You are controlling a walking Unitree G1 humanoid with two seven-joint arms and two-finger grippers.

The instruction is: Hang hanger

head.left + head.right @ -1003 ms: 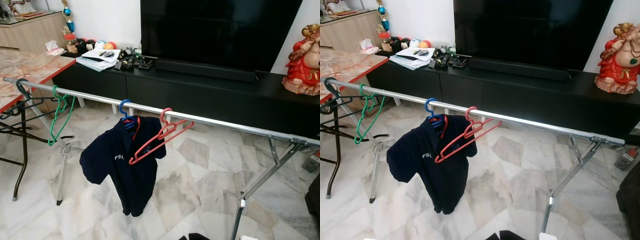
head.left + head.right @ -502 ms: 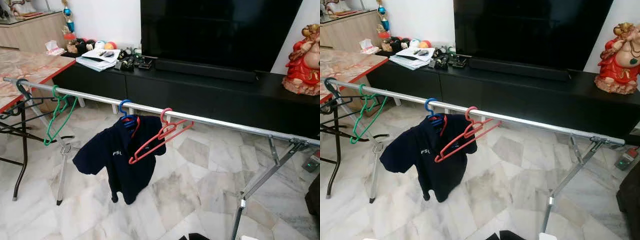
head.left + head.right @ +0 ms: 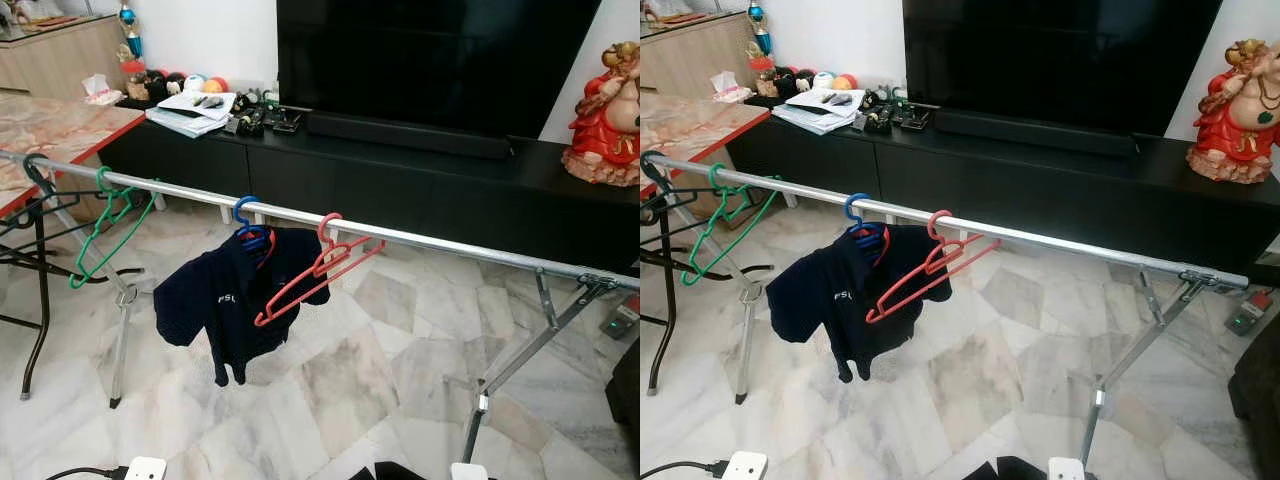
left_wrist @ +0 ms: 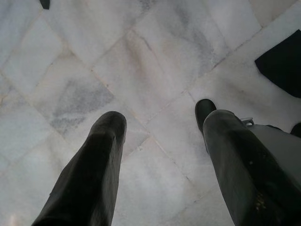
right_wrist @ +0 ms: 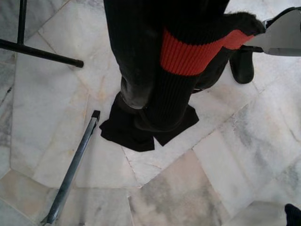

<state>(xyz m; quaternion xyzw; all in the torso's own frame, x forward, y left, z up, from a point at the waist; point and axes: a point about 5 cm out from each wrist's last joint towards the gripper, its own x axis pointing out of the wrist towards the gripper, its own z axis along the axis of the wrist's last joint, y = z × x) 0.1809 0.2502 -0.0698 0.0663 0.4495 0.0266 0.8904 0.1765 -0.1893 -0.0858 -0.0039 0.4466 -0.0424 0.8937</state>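
the shirt (image 3: 228,300) on the blue hanger (image 3: 250,228) had swung further toward the robot's left since a second before, its hem lifted and bunched, and the green hanger (image 3: 105,225) near the rail's left end had tilted out the same way. the red hanger (image 3: 318,265) sat where it had been, hooked on the rail (image 3: 420,240) just beside the blue one, empty and slanted. the whole view had also shifted a little, with white parts of my own arms now at the bottom edge, so the camera itself had moved.

the left gripper (image 4: 160,141) hung over bare marble floor (image 4: 141,61), fingers (image 4: 101,155) spread apart and holding nothing. the right gripper (image 5: 155,89) pointed down at the floor too, with a dark cloth with a red band (image 5: 197,52) draped at its fingers; whether it was clamped on that cloth could not be told from the wrist view.

i judged that the swaying meant the rail or the clothes had just been disturbed, likely as a hanger went on. with three hangers already hooked on the rail and both arms down, the hanging looked done or nearly so, unless that cloth was meant for the empty red one.
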